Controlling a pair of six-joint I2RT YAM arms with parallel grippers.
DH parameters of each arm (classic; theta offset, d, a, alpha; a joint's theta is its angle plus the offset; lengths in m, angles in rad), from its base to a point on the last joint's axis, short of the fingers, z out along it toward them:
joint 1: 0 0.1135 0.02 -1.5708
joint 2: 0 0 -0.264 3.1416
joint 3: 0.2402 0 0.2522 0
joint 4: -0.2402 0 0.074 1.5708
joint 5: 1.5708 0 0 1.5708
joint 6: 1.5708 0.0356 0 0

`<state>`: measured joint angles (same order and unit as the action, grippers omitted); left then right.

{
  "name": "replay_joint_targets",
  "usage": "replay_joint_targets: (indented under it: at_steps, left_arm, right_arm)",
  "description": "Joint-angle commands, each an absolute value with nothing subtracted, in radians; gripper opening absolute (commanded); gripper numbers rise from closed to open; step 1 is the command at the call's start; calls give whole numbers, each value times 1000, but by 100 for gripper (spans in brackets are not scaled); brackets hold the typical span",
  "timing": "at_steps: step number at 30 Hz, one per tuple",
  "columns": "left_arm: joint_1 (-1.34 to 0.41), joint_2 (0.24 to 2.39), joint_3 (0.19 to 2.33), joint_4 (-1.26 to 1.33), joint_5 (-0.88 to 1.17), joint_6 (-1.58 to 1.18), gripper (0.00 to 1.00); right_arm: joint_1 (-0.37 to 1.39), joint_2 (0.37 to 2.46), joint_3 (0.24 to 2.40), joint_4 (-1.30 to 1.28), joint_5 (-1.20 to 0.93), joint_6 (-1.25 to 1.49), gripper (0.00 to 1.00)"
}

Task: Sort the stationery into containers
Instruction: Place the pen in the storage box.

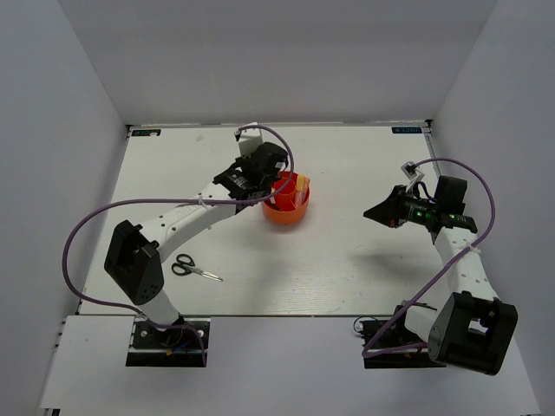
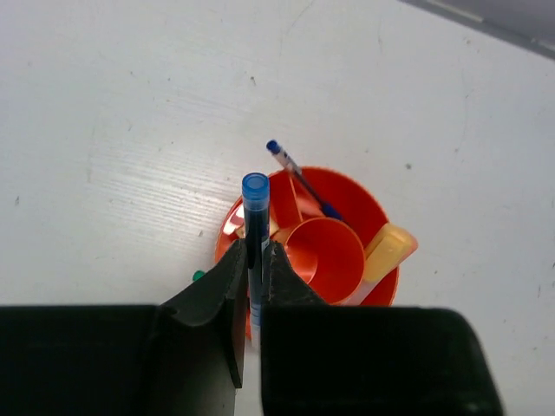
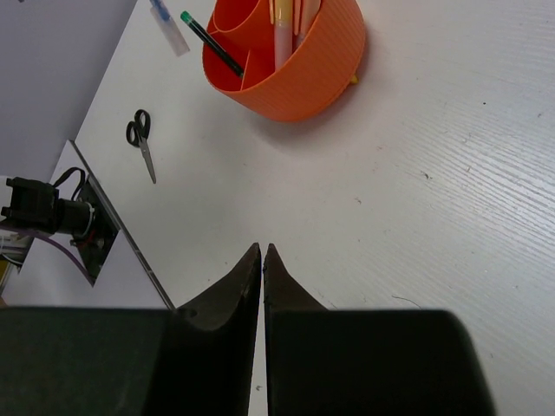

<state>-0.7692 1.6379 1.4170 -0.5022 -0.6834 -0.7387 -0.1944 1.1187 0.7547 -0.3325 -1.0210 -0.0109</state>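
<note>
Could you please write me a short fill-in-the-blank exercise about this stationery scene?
The left gripper is shut on a thin pen with a ____ cap.
The small black-handled scissors lie on the white ____, outside the round orange-red plastic tub.
The right gripper is shut and holds ____.
Missing words: blue, table, nothing.

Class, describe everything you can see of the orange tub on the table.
The orange tub is round and looks plastic, with a finely ribbed outer wall. Partitions divide it into compartments around a central round well that looks empty. It stands upright on the white table. A blue pen, a green-capped pen and markers lean in its compartments. The left gripper holds a blue-capped pen over its edge.
</note>
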Motion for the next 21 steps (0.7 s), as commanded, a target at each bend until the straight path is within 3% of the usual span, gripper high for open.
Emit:
replay_joint_targets:
  at_steps: [1,21]
  left_arm:
    - [-781,1646,1450,-417,-749,-750,0]
    - [-856,1697,1296,-238,-884,-759,0]
  right_arm:
    - [-196,1114,750,-304,-1045,-20,5]
    - [-198,1115,755,-305,-1055,-18,8]
